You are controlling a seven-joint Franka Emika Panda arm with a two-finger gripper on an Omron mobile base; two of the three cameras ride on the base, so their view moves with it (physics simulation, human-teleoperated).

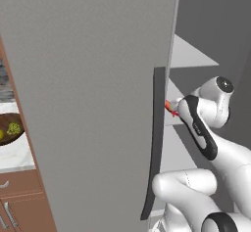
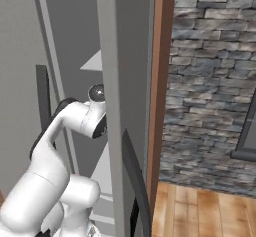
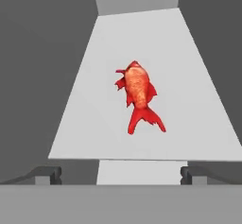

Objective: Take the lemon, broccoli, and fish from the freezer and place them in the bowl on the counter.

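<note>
In the left base view the freezer's open grey door [image 1: 93, 104] takes up most of the picture, its long dark handle [image 1: 156, 143] running down the edge. To the right of that edge the white arm [image 1: 206, 123] reaches into the freezer's interior, and a sliver of the red-orange fish [image 1: 170, 107] shows just beyond the door edge, close to the arm's dark-trimmed wrist. At the far left, past the door, the wooden bowl [image 1: 6, 139] sits on the white marble counter [image 1: 17, 155], with the green broccoli [image 1: 14, 127] inside it and the yellow lemon [image 1: 1, 134] beside the broccoli at the picture's edge. Reddish-brown drawers [image 1: 22, 197] lie under the counter.

In the right base view the arm [image 2: 70, 126] bends up and forward into the freezer [image 2: 75, 56], its hand hidden behind a grey vertical panel [image 2: 115, 106]. A stone wall [image 2: 215, 81] and wooden floor [image 2: 205, 211] stand to the right.

In the hand view the fish [image 3: 138, 95] lies flat on a white shelf [image 3: 189, 100] inside the freezer, tail toward the camera. The gripper [image 3: 121, 173] has its jaws spread wide, one dark fingertip [image 3: 47, 173] at each side, short of the fish and holding nothing.
</note>
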